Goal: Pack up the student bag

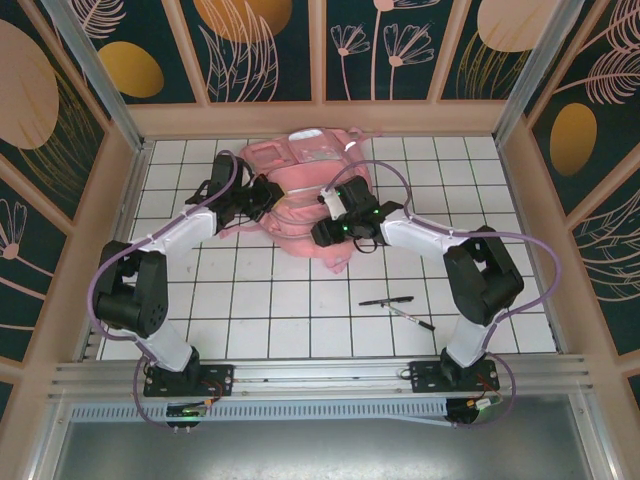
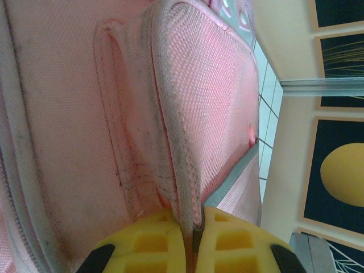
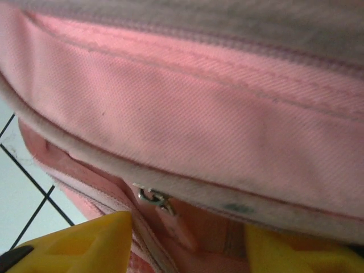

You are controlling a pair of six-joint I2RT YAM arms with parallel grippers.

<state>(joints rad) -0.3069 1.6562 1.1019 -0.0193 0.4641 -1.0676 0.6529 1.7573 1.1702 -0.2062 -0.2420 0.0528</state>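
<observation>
We see the pink bag (image 1: 300, 190) lying at the far middle of the white table (image 1: 260, 310). Our left end effector (image 2: 193, 230) is clamped tight on the piped edge of the bag's front pocket (image 2: 199, 102). Our right end effector (image 3: 187, 244) stands partly apart against the bag's front, with a zipper pull (image 3: 152, 196) in the gap, not pinched.
</observation>
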